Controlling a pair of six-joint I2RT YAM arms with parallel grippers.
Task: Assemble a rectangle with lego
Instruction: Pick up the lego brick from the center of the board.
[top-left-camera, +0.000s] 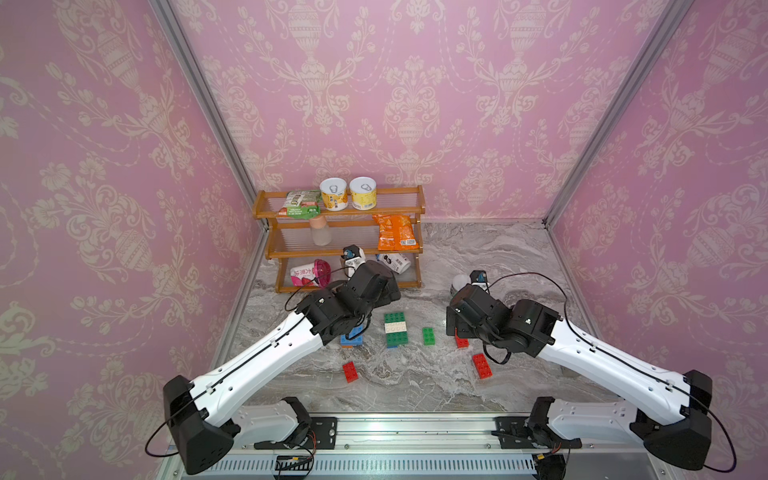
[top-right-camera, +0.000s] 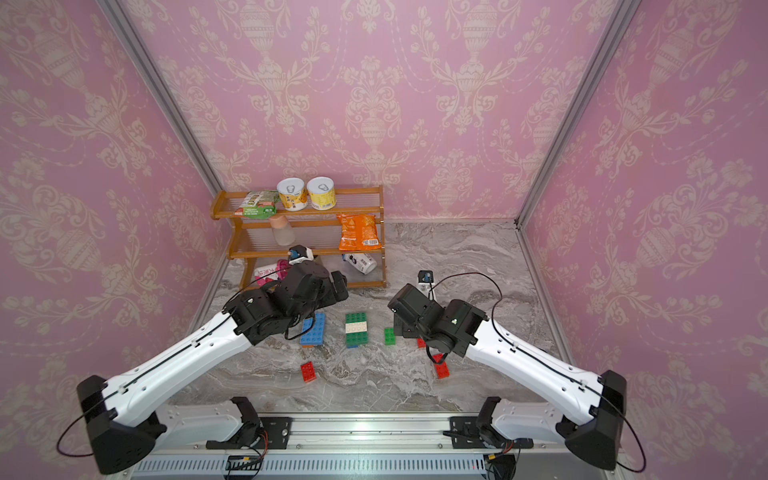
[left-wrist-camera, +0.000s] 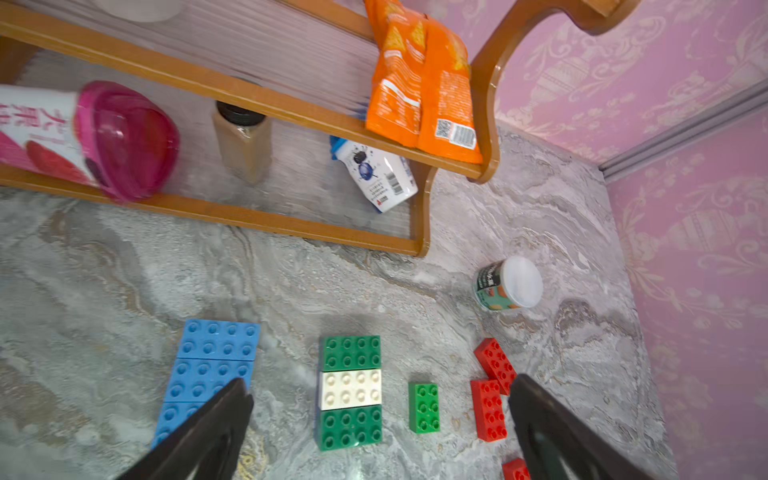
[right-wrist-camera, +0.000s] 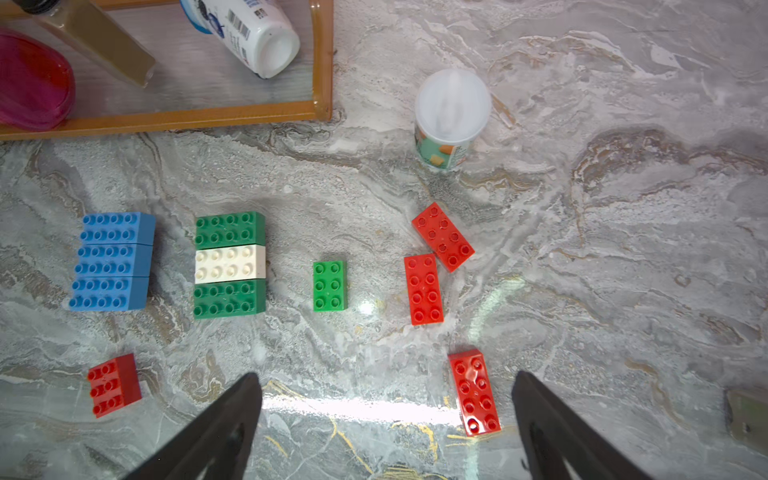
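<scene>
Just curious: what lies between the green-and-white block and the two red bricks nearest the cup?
A small green brick, touching neither; the right wrist view shows it.

Bright, even light leaves a white glare band on the glossy counter (right-wrist-camera: 365, 409), and motion blur smears the shelf (left-wrist-camera: 249, 95) in the left wrist view.

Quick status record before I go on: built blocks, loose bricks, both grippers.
blue block: three bricks side by side
green-white-green block: three bricks side by side
small green brick: loose, apart from it
red bricks: four, all loose
left gripper: open, empty
right gripper: open, empty
</scene>
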